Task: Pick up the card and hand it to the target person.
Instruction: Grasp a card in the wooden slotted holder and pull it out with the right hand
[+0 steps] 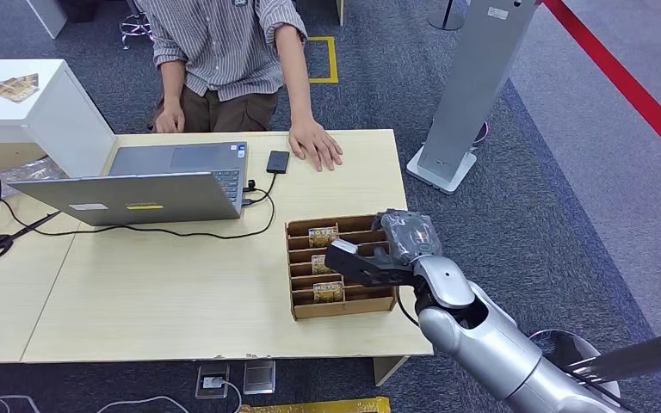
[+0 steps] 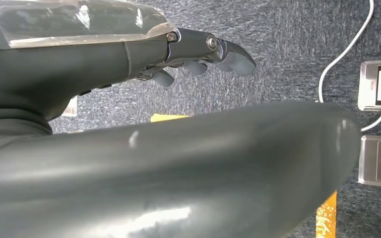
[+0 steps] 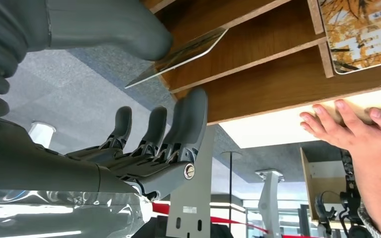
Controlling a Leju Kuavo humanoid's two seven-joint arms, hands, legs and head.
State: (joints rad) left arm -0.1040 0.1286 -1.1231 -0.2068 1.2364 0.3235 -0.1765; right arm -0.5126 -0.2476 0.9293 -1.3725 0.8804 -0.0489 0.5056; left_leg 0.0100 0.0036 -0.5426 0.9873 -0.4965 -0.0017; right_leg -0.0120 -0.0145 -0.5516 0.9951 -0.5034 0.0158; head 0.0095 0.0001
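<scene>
Card [image 3: 178, 57], tilted, under right robot hand [image 3: 144, 124]

On the table [image 1: 181, 292], a laptop [image 1: 151, 185] sits left of a phone [image 1: 278, 161]; the card rack [image 1: 340, 267] lies nearer the front edge, scissors [image 1: 0, 243] far left.

An open grey laptop [image 1: 151, 182] sits on the pale wooden table [image 1: 163, 292], and everything else is placed from it: a dark phone [image 1: 278, 161] lies just to its right, joined to it by a black cable [image 1: 262, 200]. Black scissors [image 1: 0, 242] lie on the table to the laptop's left, and a white cabinet [image 1: 30, 107] stands behind its left corner. A floor socket [image 1: 213, 379] sits in the carpet below the table's near edge
</scene>
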